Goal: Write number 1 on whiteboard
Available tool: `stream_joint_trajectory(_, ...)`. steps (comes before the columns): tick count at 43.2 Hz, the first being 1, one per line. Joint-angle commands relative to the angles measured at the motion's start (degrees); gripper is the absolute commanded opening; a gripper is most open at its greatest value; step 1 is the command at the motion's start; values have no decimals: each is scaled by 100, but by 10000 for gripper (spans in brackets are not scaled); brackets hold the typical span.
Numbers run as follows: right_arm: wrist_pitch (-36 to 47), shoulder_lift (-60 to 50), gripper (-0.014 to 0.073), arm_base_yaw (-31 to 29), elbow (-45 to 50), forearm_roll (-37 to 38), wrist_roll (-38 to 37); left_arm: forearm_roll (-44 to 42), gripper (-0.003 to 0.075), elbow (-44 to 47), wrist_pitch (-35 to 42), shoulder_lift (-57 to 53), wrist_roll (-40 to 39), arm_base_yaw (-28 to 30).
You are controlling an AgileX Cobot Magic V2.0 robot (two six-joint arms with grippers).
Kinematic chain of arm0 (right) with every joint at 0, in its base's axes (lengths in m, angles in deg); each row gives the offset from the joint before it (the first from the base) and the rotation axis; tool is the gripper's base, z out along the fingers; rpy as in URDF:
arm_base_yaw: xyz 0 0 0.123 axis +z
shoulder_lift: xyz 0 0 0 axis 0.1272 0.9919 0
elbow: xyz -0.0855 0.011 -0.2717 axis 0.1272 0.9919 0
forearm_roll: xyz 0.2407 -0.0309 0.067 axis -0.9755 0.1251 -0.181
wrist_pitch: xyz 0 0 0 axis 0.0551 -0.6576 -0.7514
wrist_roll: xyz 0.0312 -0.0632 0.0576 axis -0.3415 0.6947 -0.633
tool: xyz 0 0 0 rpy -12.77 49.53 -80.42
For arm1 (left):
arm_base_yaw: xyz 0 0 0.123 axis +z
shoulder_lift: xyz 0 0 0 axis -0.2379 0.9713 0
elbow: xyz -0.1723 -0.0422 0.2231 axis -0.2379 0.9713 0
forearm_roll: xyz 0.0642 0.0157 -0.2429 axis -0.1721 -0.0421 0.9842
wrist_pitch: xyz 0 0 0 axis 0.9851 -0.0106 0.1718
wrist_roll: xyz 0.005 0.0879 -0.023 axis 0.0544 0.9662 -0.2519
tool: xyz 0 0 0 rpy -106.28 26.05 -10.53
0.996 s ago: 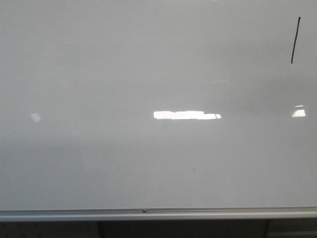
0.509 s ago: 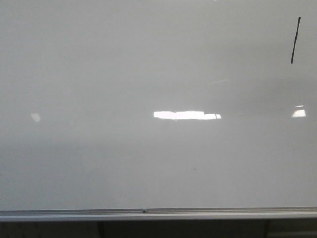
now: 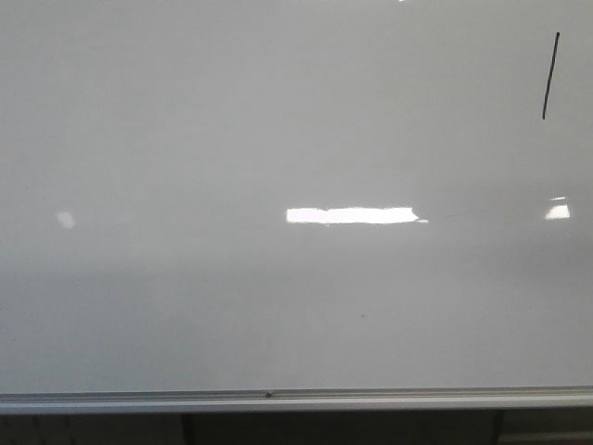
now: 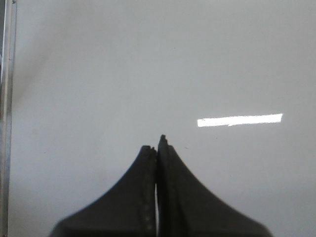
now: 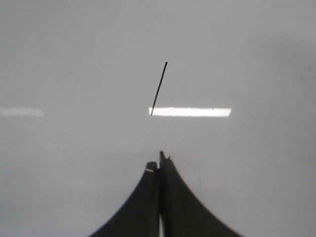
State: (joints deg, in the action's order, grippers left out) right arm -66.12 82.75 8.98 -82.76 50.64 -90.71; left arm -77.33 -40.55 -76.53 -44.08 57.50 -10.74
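Note:
The whiteboard is glossy pale grey-white and fills the front view, with a silver frame edge along its bottom. The number 1 is a thin black slanted stroke at the board's upper right. It also shows in the right wrist view, ahead of my right gripper. My right gripper is shut with nothing seen between its dark fingers. My left gripper is shut and empty over bare board. Neither gripper shows in the front view. No marker is in view.
Bright white light reflections lie on the board. The board's silver frame edge runs along one side of the left wrist view. A dark strip lies below the frame in the front view.
The stroke sits a touch further left in the front view and the central reflection has grown slightly longer. Nothing else has visibly changed.

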Motion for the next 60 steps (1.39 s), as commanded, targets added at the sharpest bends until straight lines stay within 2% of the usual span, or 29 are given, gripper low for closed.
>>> stream_joint_trajectory(1,1108,-270,-62,-151,351,-37,0,3,-20,131,455,-87,-35,4)
stream_joint_trajectory(8,1676,-414,-62,-231,844,-37,-5,3,-20,131,455,-87,-35,4)
stream_joint_trajectory(24,1848,-420,-62,-231,828,-82,17,3,-20,131,455,-87,-35,4)
stream_joint_trajectory(31,1931,-420,-62,-219,828,-418,513,3,-20,131,455,-87,-35,4)
stream_joint_trajectory(60,1910,-420,-62,-219,828,-429,507,3,-20,131,455,-87,-35,4)
